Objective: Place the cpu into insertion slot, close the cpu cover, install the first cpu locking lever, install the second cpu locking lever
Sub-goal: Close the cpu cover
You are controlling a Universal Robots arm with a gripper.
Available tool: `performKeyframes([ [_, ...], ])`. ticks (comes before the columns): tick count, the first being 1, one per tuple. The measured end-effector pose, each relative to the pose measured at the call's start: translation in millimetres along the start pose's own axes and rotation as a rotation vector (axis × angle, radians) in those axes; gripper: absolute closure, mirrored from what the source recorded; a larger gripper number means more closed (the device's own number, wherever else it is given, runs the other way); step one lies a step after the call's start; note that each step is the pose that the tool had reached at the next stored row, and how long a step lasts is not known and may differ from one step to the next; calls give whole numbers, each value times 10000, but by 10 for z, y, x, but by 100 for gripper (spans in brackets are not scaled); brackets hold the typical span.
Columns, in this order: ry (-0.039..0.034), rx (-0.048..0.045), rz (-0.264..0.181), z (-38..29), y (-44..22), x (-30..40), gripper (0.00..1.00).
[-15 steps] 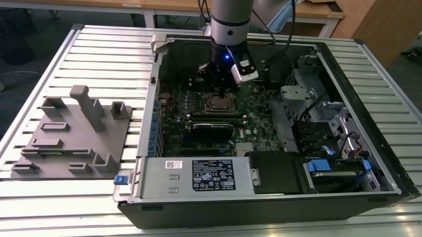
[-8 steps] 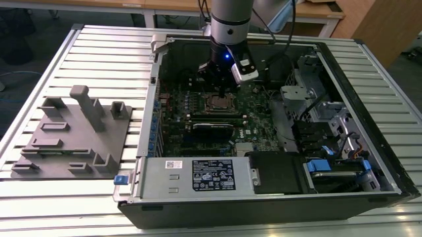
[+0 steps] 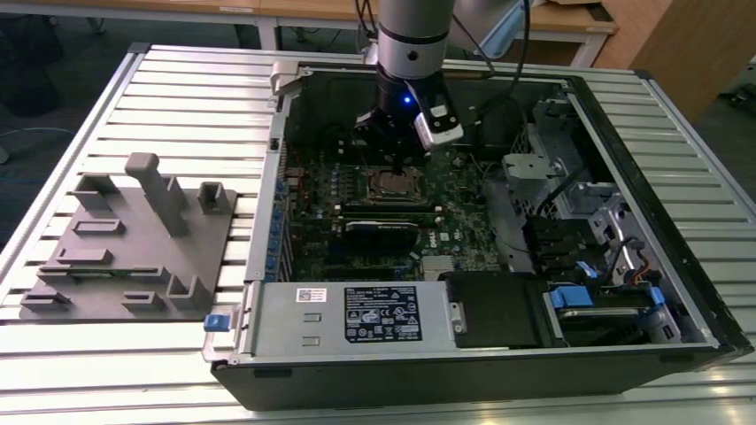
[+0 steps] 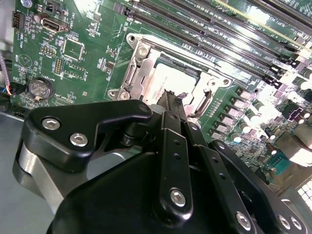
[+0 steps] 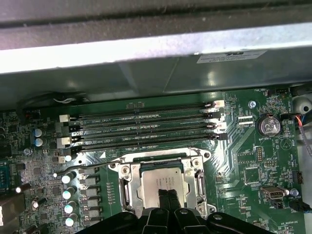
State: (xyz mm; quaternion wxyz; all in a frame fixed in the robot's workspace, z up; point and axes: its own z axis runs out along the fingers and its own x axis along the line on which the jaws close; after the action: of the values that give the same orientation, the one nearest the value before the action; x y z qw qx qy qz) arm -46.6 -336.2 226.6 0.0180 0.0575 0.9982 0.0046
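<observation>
- The cpu [image 5: 161, 176] – silvery-grey top facing up – lies flat inside the insertion slot [image 5: 155, 158], square with its rim.
- The cpu cover [image 5: 127, 187] lies down over the insertion slot, its metal frame around the chip and the chip showing through the window.
- The gripper [image 5: 168, 194] hangs straight above the insertion slot. Its fingertips are over the half of the cpu that lies away from the memory slots [image 5: 146, 129]. In the second wrist view the tips [image 4: 170, 96] are at or just above the metal top; whether they touch cannot be told.
- The two fingers are drawn together with barely a seam between them, and nothing is seen gripped.
- A thin wire lever [image 5: 92, 168] juts out from the corner of the insertion slot on the memory-slot side, its long axis roughly parallel to those slots. It lies off to one side of the fingertips, apart from them.
- Judged from this, chip and cover are in place and the work stands at the levers.
- The exterior view shows the arm reaching down into the open computer case [image 3: 661, 292], above the insertion slot.
</observation>
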Motion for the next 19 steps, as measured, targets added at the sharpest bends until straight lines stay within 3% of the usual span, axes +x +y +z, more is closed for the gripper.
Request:
performKeyframes([
  [19,2,-2,-106,-1,1,-4,90],
])
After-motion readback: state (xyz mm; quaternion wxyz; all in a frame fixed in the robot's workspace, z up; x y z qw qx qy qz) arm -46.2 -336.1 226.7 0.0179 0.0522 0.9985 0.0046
